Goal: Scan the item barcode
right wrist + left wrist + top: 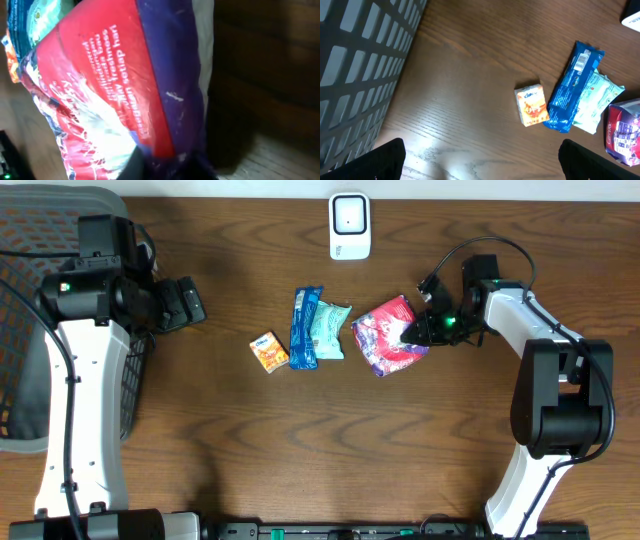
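Observation:
A red and purple snack packet (388,335) lies right of the table's middle, and its barcode does not show in any view. My right gripper (412,332) is shut on the packet's right edge. In the right wrist view the packet (115,85) fills about half the frame, and my right gripper (165,167) pinches its purple edge at the bottom. A white scanner (350,226) stands at the back centre. My left gripper (195,302) hovers open at the far left beside the basket. In its own view the left gripper (480,160) has bare wood between its fingers.
An orange box (269,351), a blue packet (305,327) and a teal pack (328,330) lie left of the red packet. The same orange box (532,105) and blue packet (572,85) appear in the left wrist view. A black mesh basket (20,330) sits at the left edge.

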`<control>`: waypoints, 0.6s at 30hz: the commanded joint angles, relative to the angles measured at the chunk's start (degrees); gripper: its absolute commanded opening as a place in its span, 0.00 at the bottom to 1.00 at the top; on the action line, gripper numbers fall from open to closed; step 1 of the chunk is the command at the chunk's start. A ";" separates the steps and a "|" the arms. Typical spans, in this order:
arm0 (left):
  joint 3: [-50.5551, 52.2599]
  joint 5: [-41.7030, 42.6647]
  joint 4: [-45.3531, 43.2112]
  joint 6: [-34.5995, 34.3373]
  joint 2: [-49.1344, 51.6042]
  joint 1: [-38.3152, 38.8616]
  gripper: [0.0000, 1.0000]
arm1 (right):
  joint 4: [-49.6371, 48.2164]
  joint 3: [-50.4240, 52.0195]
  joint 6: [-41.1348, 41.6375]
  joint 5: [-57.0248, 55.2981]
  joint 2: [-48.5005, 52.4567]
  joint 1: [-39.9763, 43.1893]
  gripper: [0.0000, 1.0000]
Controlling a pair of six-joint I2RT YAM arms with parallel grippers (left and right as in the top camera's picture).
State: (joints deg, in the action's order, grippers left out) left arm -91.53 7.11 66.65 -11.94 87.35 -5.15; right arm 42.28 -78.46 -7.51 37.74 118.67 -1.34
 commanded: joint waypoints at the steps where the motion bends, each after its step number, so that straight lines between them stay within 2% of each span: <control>1: -0.09 -0.52 0.17 0.31 -0.04 -0.15 0.98 | 0.50 0.20 7.17 0.33 -0.28 -0.35 0.01; 5: -0.09 -0.52 0.17 0.31 -0.04 -0.15 0.98 | 2.51 -3.76 12.37 0.35 -1.46 0.02 0.01; 10: -0.09 -0.52 0.17 0.31 -0.04 -0.15 0.98 | 2.67 -10.78 24.85 0.33 -5.18 -0.28 0.01; 14: -0.09 -0.52 0.17 0.31 -0.04 -0.15 0.98 | -3.98 -14.38 35.69 0.31 -7.74 -1.42 0.01; 18: -0.09 -0.52 0.17 0.31 -0.04 -0.15 0.98 | -15.96 -14.95 43.93 -0.72 -7.87 -3.13 0.01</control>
State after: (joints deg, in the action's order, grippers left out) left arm -91.53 7.14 66.65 -11.94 87.35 -5.15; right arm 31.22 -92.29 25.43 36.51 111.96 -2.90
